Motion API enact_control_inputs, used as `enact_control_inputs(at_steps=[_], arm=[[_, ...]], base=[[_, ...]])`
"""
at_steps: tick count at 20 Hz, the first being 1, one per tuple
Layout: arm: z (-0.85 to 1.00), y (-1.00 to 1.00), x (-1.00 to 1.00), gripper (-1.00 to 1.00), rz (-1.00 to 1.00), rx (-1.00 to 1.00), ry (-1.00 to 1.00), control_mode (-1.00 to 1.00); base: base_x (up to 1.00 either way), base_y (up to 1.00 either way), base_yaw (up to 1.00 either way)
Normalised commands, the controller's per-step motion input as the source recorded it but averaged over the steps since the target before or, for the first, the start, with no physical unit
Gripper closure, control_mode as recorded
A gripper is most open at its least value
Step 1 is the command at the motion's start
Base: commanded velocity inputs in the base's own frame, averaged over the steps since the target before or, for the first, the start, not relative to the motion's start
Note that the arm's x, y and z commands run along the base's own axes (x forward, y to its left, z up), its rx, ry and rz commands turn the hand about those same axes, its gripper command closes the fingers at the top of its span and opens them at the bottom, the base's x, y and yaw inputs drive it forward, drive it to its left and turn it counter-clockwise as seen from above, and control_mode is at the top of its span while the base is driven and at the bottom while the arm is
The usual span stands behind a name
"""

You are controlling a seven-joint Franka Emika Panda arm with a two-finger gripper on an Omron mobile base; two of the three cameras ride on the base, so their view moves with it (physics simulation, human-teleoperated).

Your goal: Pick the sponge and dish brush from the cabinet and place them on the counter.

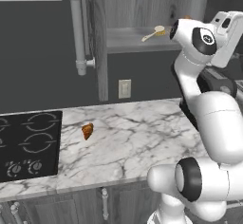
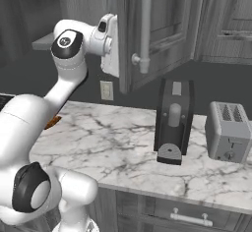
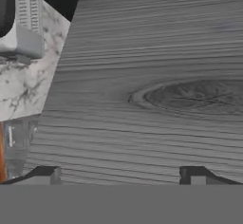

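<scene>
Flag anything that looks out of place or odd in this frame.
A small orange-brown lump lies alone on the bare counter beside the cooktop, an odd spot for it. The dish brush lies on the cabinet shelf. Nothing looks spilled or damaged.

Grey wood-grain cabinet, grey-veined white marble counter, black cooktop, cream-and-yellow dish brush.

dish brush clear of arm — toaster cropped
</scene>
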Motion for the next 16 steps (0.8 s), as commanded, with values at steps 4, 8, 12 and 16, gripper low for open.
enact_control_inputs(at_steps=[4,8,12,16], arm=[[0.0,-0.44,0.0,-1.0,-0.22,0.0,0.0,-1.0],[0.02,-0.45,0.01,-1.0,-0.21,0.0,-0.01,-1.0],[0.03,-0.45,0.06,-1.0,-0.2,0.0,-0.03,-1.0],[0.07,-0.46,0.08,-1.0,-0.16,0.0,-0.07,-1.0]], base=[[0.0,0.0,0.0],[0.0,0.0,0.0],[0.0,0.0,0.0],[0.0,0.0,0.0]])
